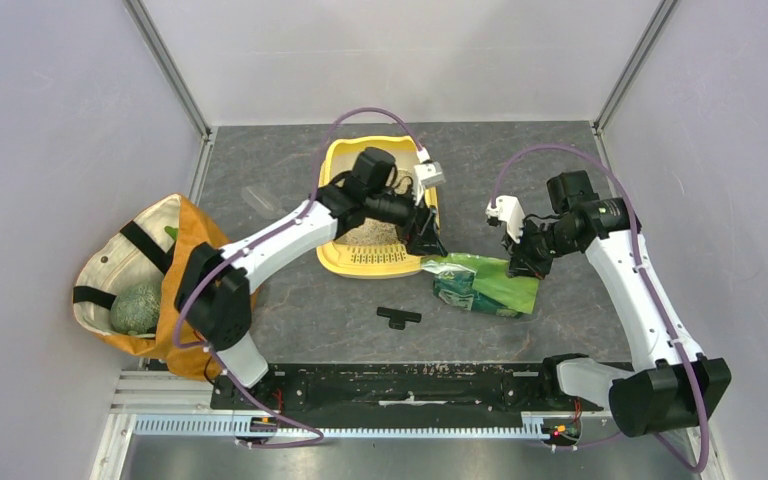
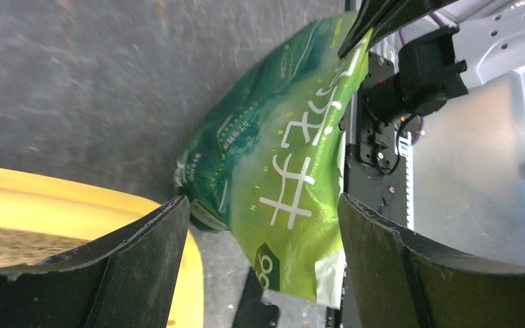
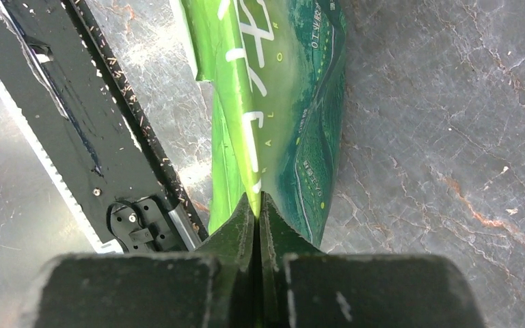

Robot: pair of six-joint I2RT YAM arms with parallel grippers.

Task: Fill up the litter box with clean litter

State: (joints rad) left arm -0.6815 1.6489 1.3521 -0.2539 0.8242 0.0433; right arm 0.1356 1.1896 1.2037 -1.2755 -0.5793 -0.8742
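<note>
Litter [image 1: 366, 233] in box [image 1: 345, 160], green bag [image 1: 487, 286] beside

Left arm [image 1: 280, 235]: base at near left, elbow low, forearm reaching far and right, wrist bent to the right. Left gripper [image 1: 427, 238] points down and right, jaws spread wide, nothing between them gripped; in the wrist view both fingers [image 2: 143, 266] stand well apart. Right arm [image 1: 628, 290]: base at near right, elbow out right, forearm angled far and left, wrist turned left and down. Right gripper [image 3: 256, 205] is pinched closed on the edge of the green bag [image 1: 490, 285], fingertips pressed together.
</note>
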